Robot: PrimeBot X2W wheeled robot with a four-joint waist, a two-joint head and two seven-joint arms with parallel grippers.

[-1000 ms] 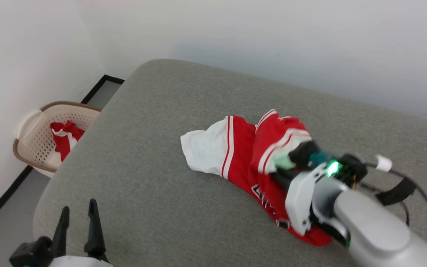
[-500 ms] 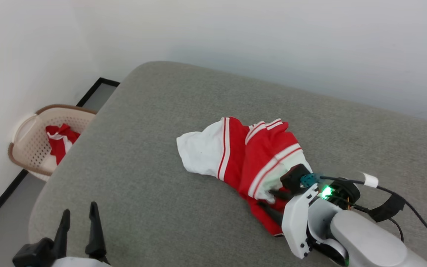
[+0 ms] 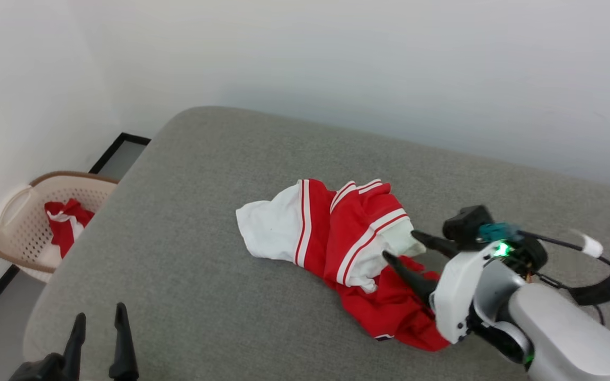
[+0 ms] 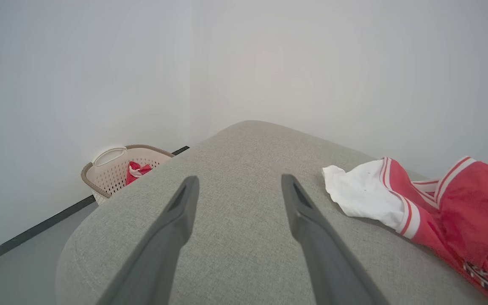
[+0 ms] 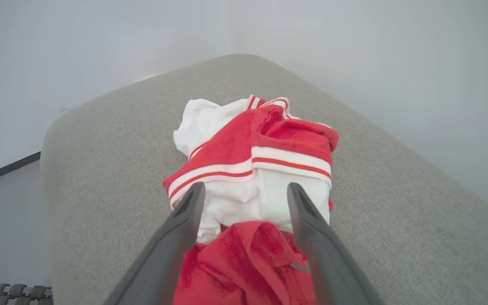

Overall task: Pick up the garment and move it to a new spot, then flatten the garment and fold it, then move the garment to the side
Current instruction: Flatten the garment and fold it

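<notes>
My right gripper (image 3: 401, 244) is hovering spread, holding nothing, at the right edge of the crumpled red jersey shirt with white sleeves (image 3: 337, 238), which is lying mid-frame on the grey fabric cushion (image 3: 204, 185). Left gripper (image 3: 100, 311) is idling spread, lower left. Flattening looks next: I'm aiming to pinch one striped-hem layer, dragging low and outward.

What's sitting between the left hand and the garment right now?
Nothing but bare grey cushion. The left hand is open and well apart from the garment, as the head and left wrist views show.
</notes>
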